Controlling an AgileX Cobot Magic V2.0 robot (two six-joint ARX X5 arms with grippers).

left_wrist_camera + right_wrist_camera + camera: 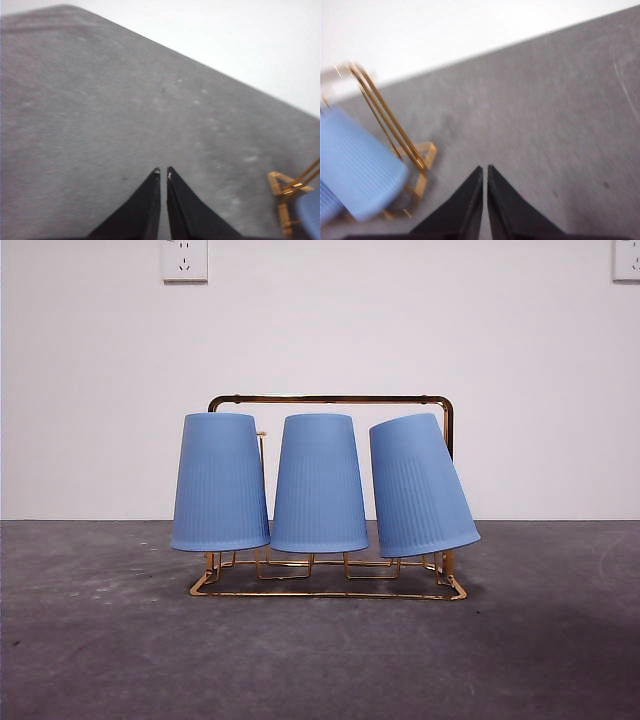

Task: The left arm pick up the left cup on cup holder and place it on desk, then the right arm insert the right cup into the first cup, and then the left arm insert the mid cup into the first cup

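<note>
Three blue, finely vertical-ribbed cups (pixel 319 483) showing on gold-coloured metal wire cup holder (pixel 330 591); dark grey matte desk (pixel 100 640) showing faint lighter scuffs.

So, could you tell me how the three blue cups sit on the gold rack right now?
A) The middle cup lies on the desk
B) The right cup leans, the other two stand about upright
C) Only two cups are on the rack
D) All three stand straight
B: in the front view the right cup tilts, its top towards the mid cup, while that one and the left cup hang about upright, mouths down, on the cup holder.
</note>
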